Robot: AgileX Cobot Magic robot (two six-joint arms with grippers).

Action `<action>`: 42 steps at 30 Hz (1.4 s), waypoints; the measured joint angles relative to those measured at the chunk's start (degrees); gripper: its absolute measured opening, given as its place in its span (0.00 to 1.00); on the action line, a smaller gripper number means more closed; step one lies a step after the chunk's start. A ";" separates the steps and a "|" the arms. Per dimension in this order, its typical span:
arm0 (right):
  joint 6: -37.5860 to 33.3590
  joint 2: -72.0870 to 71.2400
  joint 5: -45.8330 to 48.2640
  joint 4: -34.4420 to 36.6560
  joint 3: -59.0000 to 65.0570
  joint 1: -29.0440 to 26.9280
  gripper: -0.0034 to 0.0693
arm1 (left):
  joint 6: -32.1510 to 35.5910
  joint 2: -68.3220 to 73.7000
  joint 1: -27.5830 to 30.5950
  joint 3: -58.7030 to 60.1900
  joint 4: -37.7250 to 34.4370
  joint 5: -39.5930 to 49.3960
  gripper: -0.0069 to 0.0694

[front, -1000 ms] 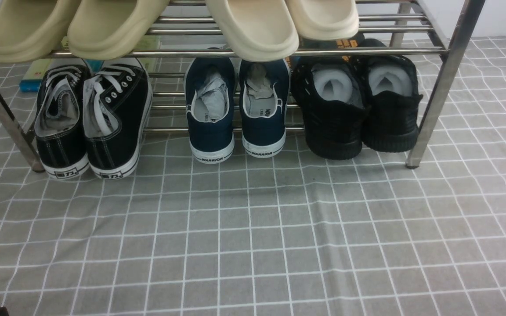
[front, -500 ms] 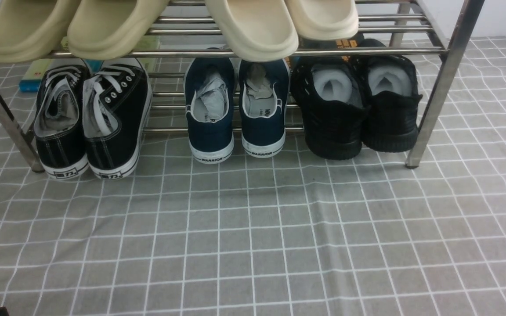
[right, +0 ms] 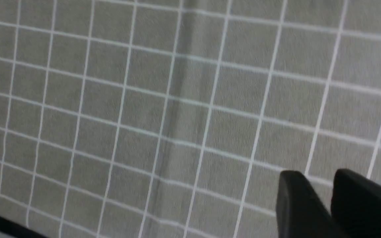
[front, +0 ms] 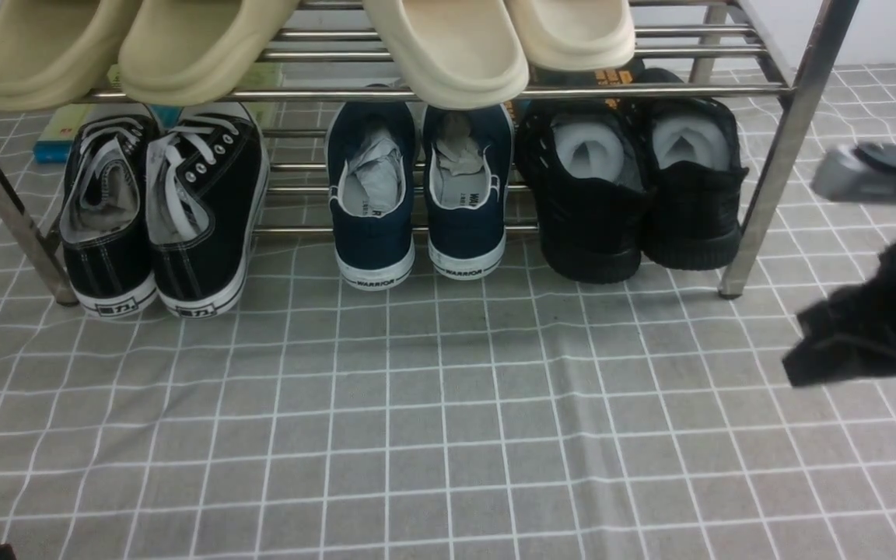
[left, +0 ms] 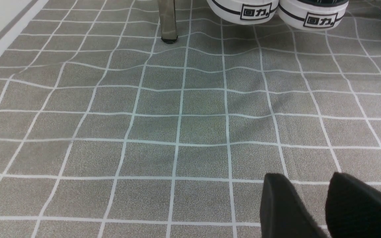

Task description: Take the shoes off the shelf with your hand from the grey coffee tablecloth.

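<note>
The grey coffee tablecloth (front: pixel 448 435) fills the floor of the front view, lightly wrinkled, and the shelf (front: pixel 770 187) stands across its far part with beige slippers (front: pixel 448 47) on the upper bars. The one change is at the right edge: a second ago that stretch of cloth was bare, and now the right arm (front: pixel 876 327) has swung in, blurred with motion, just outside the shelf's right leg and well short of the shoes (front: pixel 596 225). That reads as the opening of the reach, with no grasp yet. The black pair has not shifted; it sits side by side at the right end of the lower tier, heels toward the robot, pale stuffing showing, beside the navy sneakers (front: pixel 417 194) and well apart from the black canvas sneakers (front: pixel 160 210). The right gripper (right: pixel 316 180) hangs over bare cloth with its jaws a narrow gap apart and nothing between them; the left gripper (left: pixel 306 180) looks the same, slightly parted and empty, low over the cloth near the canvas pair's heels
</note>
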 joint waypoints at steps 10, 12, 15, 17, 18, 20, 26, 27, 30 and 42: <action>-1.47 9.24 -8.47 -8.82 -14.60 9.61 0.79 | 0.00 0.00 0.00 0.00 0.00 0.00 0.41; -2.10 11.38 -11.35 -10.90 -16.48 11.89 0.86 | 0.00 0.00 0.00 0.00 0.00 0.00 0.41; -2.22 15.69 -14.57 -13.06 -20.21 14.04 0.92 | 0.00 0.00 0.00 0.00 0.00 0.00 0.41; -2.22 17.68 -14.96 -13.31 -22.27 14.23 0.92 | 0.00 0.00 0.00 0.00 0.00 0.00 0.41; -2.22 18.71 -15.05 -13.77 -22.92 14.29 0.92 | 0.00 0.00 0.00 0.00 0.00 0.00 0.41; -2.22 21.67 -15.23 -15.18 -25.61 14.36 0.89 | 0.00 0.00 0.00 0.00 0.00 0.00 0.41; -2.22 27.75 -15.72 -16.10 -29.75 14.36 0.80 | 0.00 0.00 0.00 0.00 0.00 0.00 0.41; -2.22 29.61 -16.16 -16.89 -30.31 14.36 0.78 | 0.00 0.00 0.00 0.00 0.00 0.00 0.41; -2.22 31.03 -16.20 -17.52 -30.38 14.36 0.76 | 0.00 0.00 0.00 0.00 0.00 0.00 0.41; -2.46 33.94 -16.91 -19.14 -30.67 14.53 0.11 | 0.00 0.00 0.00 0.00 0.00 0.00 0.41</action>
